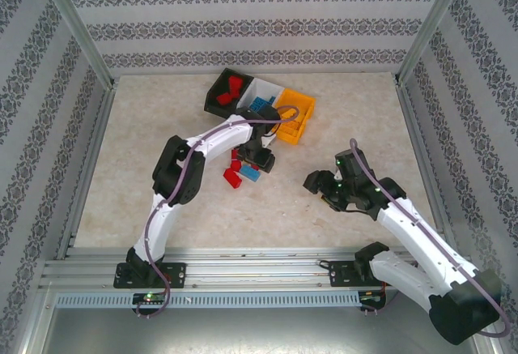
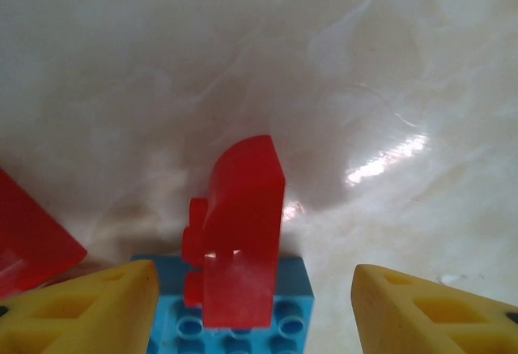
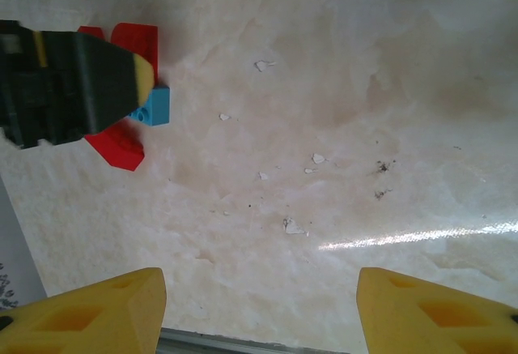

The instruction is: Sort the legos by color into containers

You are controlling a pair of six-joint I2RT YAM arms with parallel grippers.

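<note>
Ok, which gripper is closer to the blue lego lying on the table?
Left. The left gripper hangs open right over the blue lego, a finger on each side. The right gripper sits open, off to the lego's right over the table.

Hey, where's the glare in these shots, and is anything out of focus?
Left wrist view: bright glare streak on the marble-patterned table, right of the curved red plastic brick; yellow fingertips at the bottom edge look slightly soft. Right wrist view: thin glare line across the table, low right. Top view: even light, no strong glare.
</note>
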